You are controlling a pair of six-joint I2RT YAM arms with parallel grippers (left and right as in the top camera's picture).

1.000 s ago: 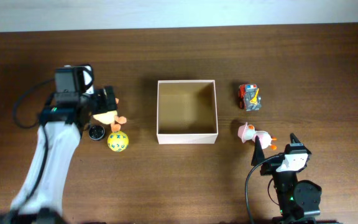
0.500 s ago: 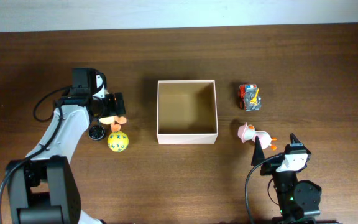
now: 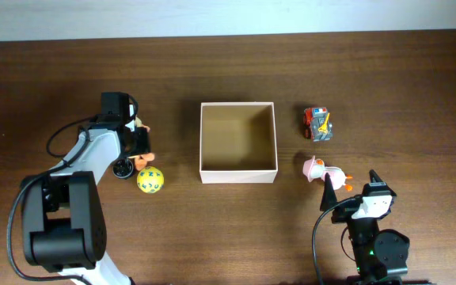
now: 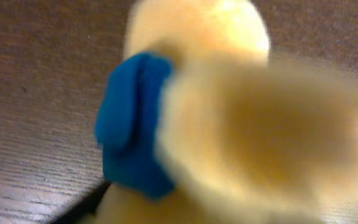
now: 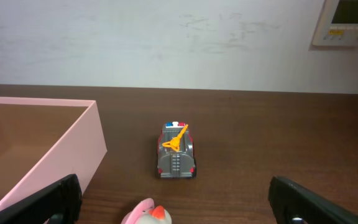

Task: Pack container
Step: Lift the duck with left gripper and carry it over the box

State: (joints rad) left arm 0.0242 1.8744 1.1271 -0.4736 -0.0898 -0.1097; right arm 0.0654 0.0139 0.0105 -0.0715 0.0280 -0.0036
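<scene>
**On the tabletop: container unpacked, five loose items outstanding**

At the centre of the tabletop [image 3: 228, 71], item one: the container [image 3: 238, 172], a square, shallow cardboard box, pale pink outside and tan inside, open-topped and upright. Nothing lies in it.

Clock directions are taken from the container, in the overhead view.

- 9 o'clock: yellow plush toy [image 4: 197, 37] with a blue patch and orange feet, largely covered by the left arm.
- 8 o'clock: yellow ball [image 3: 150, 180] with green marks, and beyond it a small black round object [image 3: 122, 169], kind not clear.
- Between 2 and 3 o'clock: toy fire truck [image 3: 317, 123], standing apart.
- 4 o'clock: pink duck-like toy [image 3: 321, 171].

Left claw [image 3: 139, 141]: down at the plush toy, which fills its wrist view in a blur. No finger shows clearly, so whether it is spread, closing or gripping cannot be told.

Right claw [image 3: 350, 184]: jaws spread wide and empty, at 4 o'clock just past the pink toy.

Progress, as judged: none packed. All five items remain outside the container, and the plush toy looks to be the first one addressed.
</scene>
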